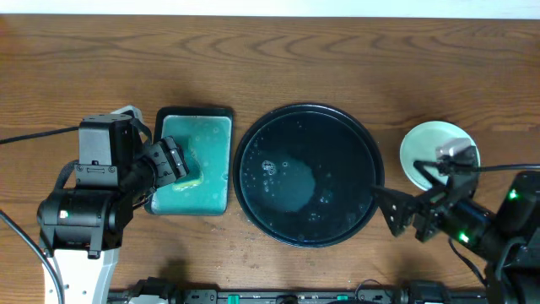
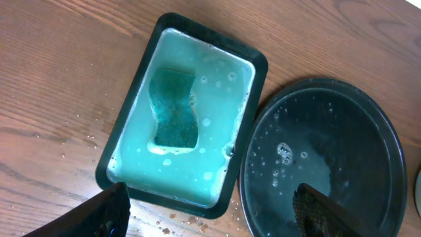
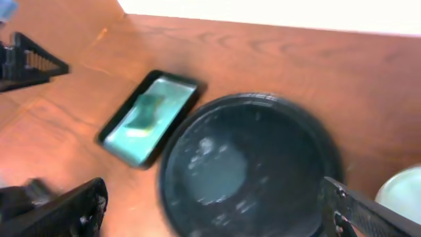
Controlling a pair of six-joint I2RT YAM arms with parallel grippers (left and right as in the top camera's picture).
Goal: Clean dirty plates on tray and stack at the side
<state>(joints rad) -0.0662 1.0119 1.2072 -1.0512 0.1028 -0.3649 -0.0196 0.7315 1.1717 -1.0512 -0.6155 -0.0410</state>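
The round black tray (image 1: 359, 143) lies at the table's middle, wet and bubbly, with no plate on it; it also shows in the left wrist view (image 2: 368, 131) and the right wrist view (image 3: 309, 131). The plates (image 1: 426, 143) sit to the right of the tray, pale mint-green on top, partly hidden by my right arm; I cannot tell how many. Their edge shows in the right wrist view (image 3: 402, 189). My left gripper (image 1: 173, 165) is open and empty over the rectangular tray's left side (image 2: 210, 217). My right gripper (image 1: 405, 215) is open and empty at the round tray's right rim (image 3: 214, 214).
A rectangular black-rimmed tray (image 1: 196, 114) of teal soapy water stands left of the round tray, with a green sponge (image 2: 174, 108) lying in it. My left gripper (image 3: 29, 62) is at the far left in the right wrist view. Water drops and crumbs dot the wood by the trays.
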